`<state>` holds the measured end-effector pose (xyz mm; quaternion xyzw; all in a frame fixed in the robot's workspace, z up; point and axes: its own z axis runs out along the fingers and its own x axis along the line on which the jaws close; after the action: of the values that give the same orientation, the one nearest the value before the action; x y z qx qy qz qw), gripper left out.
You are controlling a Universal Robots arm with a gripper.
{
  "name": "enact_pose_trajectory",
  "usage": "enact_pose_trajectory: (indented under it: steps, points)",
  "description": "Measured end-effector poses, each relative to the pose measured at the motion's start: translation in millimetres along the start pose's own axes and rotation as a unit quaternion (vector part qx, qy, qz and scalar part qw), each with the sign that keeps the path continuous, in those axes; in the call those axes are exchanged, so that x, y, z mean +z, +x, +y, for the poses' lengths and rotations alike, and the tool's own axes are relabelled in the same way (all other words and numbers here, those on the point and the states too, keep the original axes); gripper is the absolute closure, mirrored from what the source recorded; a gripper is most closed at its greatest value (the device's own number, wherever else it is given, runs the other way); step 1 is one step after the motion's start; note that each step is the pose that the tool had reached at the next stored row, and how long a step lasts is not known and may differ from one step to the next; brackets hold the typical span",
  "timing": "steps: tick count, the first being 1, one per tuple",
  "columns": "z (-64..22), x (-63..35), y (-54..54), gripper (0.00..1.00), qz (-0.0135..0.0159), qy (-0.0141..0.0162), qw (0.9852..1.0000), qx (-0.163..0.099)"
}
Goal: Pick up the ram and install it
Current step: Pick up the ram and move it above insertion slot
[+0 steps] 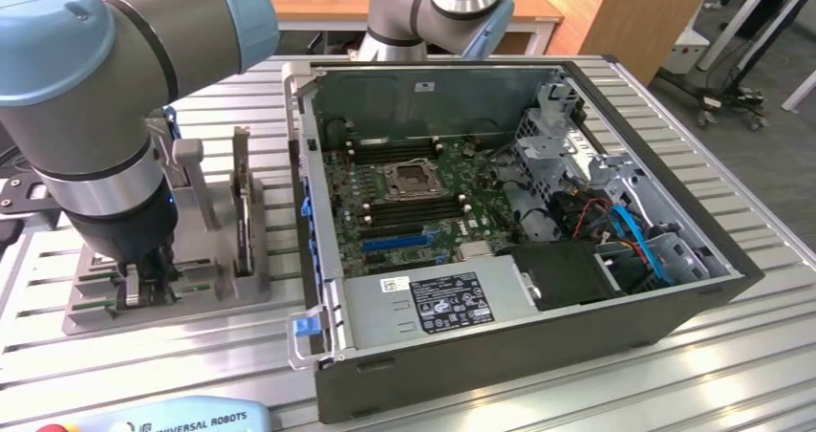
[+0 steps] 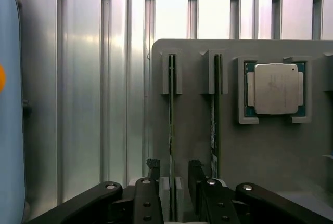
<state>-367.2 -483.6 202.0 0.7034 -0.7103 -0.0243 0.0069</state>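
In the exterior view, the arm [image 1: 121, 117] reaches down at the exterior view's left, and its gripper [image 1: 143, 284] sits low over a grey holder [image 1: 210, 284] that lies on the slatted metal table [image 1: 727, 356]. The arm's own bulk covers most of the holder's slots here. Just beside the holder, toward the exterior view's right, an open computer case [image 1: 510, 351] lies on its side. Inside it are the green motherboard [image 1: 382, 198] with its bare processor socket [image 1: 411, 177], a power supply [image 1: 434, 303] with a white label along the near edge, and blue cables [image 1: 633, 236] toward the right. A teach pendant [image 1: 179, 418] lies at the near edge of the table.

In the wrist view, the gripper [image 2: 173, 171] hangs right over the holder [image 2: 192, 130]. Its jaws stand apart, one black finger [image 2: 152, 168] on each side of the ram [image 2: 171, 120], and a sliver of gap shows on both sides, so nothing is clamped. The ram stands on its thin edge in a slot of the holder, with its far end seated in a raised bracket. A second ram stick [image 2: 214, 115] stands in the neighbouring slot, parallel to the first and just outside the gripper's other finger. It lies between the ram and the square silver processor chip [image 2: 276, 89], which rests flat in its own recess of the holder. Beyond the holder the table [image 2: 88, 89] runs away in long bright slats.
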Motion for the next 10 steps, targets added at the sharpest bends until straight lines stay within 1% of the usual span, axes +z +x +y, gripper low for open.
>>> enact_pose_trajectory:
  steps: [10]
  points:
    - [0.0, -0.2, 0.6, 0.65, 0.0001, -0.0001, 1.0, 0.0]
